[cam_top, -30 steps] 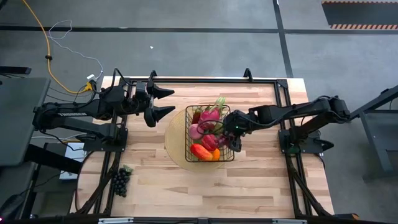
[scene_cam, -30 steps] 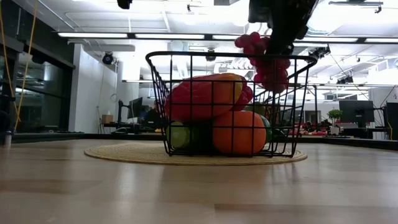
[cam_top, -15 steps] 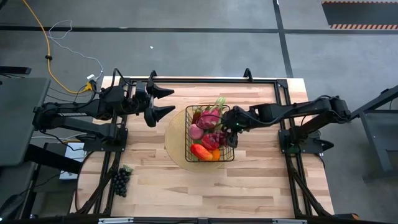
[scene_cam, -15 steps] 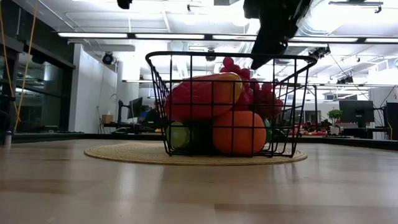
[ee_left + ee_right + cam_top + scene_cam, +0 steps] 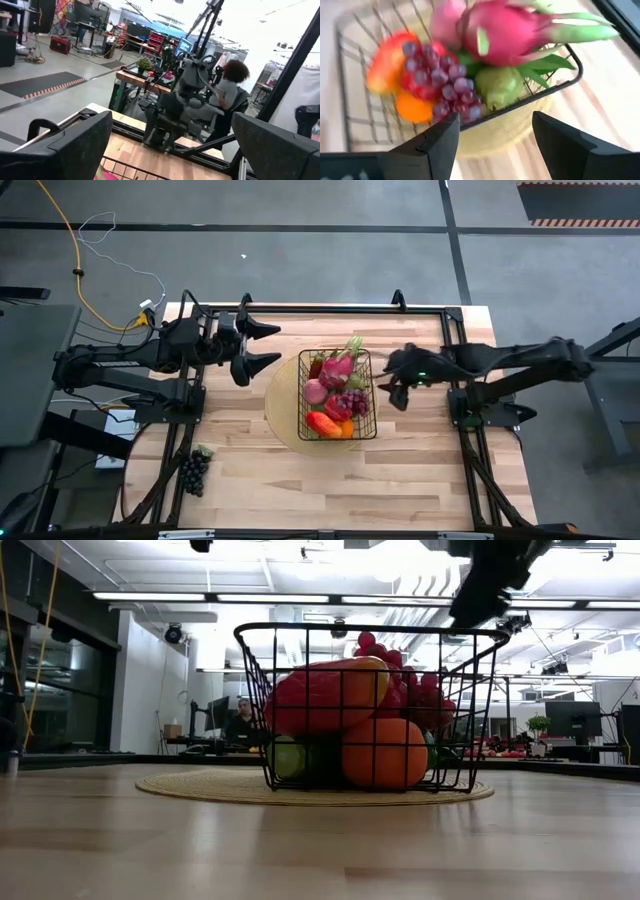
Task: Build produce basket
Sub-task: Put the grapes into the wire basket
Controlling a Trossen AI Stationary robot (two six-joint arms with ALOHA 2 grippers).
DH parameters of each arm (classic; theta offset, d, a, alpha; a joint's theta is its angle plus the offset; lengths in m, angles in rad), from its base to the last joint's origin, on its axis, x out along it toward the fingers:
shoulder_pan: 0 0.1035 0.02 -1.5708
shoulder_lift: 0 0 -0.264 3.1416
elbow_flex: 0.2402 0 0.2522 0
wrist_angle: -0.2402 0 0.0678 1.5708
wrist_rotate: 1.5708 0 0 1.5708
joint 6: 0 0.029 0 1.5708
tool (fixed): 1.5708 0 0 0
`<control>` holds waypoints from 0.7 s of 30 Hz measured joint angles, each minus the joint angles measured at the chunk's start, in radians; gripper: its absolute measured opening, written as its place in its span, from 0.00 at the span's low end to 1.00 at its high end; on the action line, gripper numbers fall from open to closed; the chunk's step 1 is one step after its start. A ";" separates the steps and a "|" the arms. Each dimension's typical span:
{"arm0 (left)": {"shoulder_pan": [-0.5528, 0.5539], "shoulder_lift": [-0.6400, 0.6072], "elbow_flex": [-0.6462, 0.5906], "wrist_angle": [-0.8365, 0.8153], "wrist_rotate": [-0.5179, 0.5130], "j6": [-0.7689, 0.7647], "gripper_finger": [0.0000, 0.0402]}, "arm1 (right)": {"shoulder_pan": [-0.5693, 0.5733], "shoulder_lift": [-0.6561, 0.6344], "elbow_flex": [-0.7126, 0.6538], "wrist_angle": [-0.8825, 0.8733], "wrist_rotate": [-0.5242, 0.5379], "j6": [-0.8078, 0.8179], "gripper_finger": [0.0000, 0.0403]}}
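The right pincer (image 5: pixel 397 387) hovered released just beside the basket (image 5: pixel 372 395), the red grapes (image 5: pixel 349 400) inside it; the left pincer (image 5: pixel 262 345) waited near the basket, released.

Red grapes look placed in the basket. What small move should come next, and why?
Probably send the open left gripper toward the dark grapes lying near the table's front-left edge, the only produce outside the basket. The right gripper hangs empty beside it.

Two dark, jointed arms are seen, each ended by a two-finger gripper. The left gripper (image 5: pixel 262 346) is tipped with broad, black, wedge-shaped fingers. A small green light is shown near the right gripper (image 5: pixel 396 383).
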 joint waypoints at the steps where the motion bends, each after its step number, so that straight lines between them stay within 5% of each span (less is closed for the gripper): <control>1: 0.000 -0.001 0.000 0.000 0.000 0.009 0.99 | 0.000 -0.048 -0.047 0.047 0.001 0.040 0.60; 6: -0.001 -0.005 0.000 -0.005 -0.046 0.048 0.99 | 0.000 -0.251 -0.276 0.427 -0.005 0.208 0.60; 12: -0.001 -0.005 0.000 -0.039 -0.082 0.081 1.00 | 0.000 -0.327 -0.443 0.882 0.043 0.131 0.60; 21: -0.001 -0.004 0.000 -0.078 -0.108 0.114 1.00 | 0.000 -0.327 -0.460 0.949 0.046 -0.012 0.60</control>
